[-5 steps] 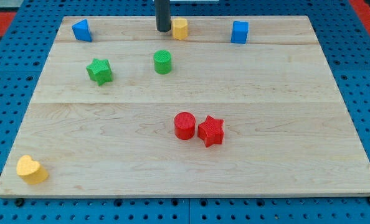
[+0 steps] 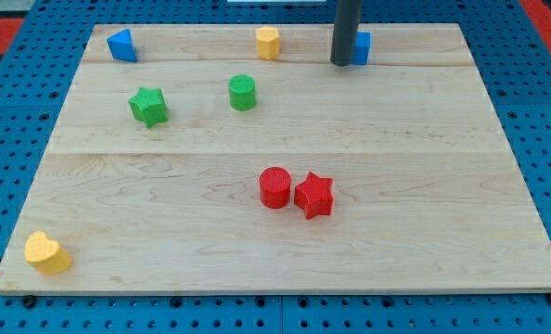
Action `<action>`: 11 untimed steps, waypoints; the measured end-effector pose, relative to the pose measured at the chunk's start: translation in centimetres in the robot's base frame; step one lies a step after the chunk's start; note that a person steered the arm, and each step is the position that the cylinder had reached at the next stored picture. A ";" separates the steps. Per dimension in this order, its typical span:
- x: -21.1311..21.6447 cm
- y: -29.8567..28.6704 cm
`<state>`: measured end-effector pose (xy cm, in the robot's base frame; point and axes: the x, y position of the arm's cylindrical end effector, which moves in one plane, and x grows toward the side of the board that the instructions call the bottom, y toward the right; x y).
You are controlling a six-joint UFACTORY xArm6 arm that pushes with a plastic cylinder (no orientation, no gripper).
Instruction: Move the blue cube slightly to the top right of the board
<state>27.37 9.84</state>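
The blue cube (image 2: 361,47) stands near the view's top, right of centre, on the wooden board (image 2: 275,232). My tip (image 2: 342,62) is at the cube's left side, right against it, and the rod hides the cube's left part. Whether the tip touches the cube cannot be told.
A yellow block (image 2: 268,42) sits at top centre and a blue triangular block (image 2: 121,44) at top left. A green star (image 2: 148,106) and green cylinder (image 2: 242,92) lie left of centre. A red cylinder (image 2: 275,187) and red star (image 2: 313,195) touch mid-board. A yellow heart (image 2: 47,252) lies bottom left.
My tip has moved right along the top of the board, from beside the yellow block to the left side of the blue cube. No block has visibly moved.
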 end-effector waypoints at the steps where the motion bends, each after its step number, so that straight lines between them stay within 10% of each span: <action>1: -0.3 2.5; 11: -3.0 -0.6</action>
<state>24.38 9.21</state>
